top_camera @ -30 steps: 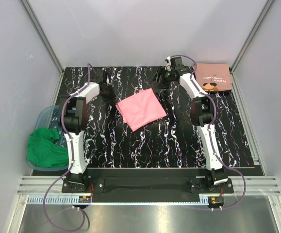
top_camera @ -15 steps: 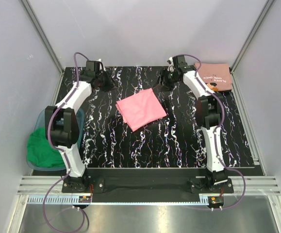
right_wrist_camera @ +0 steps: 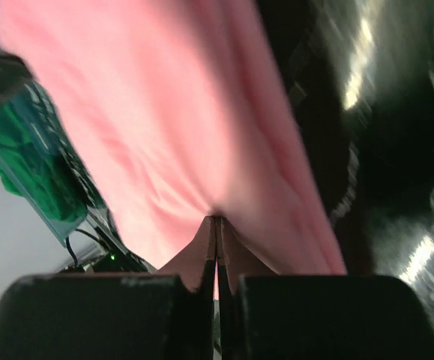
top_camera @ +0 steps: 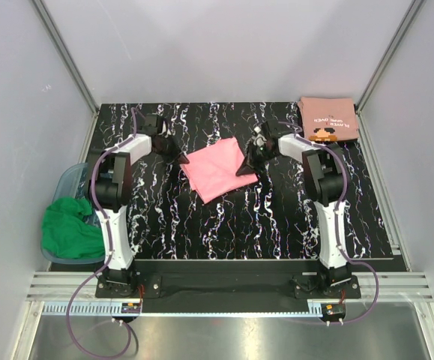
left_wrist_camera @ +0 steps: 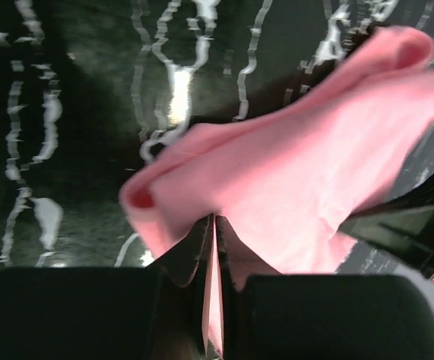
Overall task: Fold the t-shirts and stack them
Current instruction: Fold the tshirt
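The folded bright pink t-shirt lies mid-table, its edges lifted. My left gripper is shut over its left edge; in the left wrist view pink cloth lies beneath the fingertips. My right gripper is shut over the shirt's right edge, with the cloth lying beneath the closed tips. The salmon t-shirt with white lettering and a dark-and-orange print lies folded at the back right corner.
A clear plastic bin holding green cloth sits off the table's left edge; that green cloth also shows in the right wrist view. Grey walls and metal rails enclose the black marbled table.
The right arm came forward from the back of the table to the pink shirt and both grippers closed over its opposite edges.
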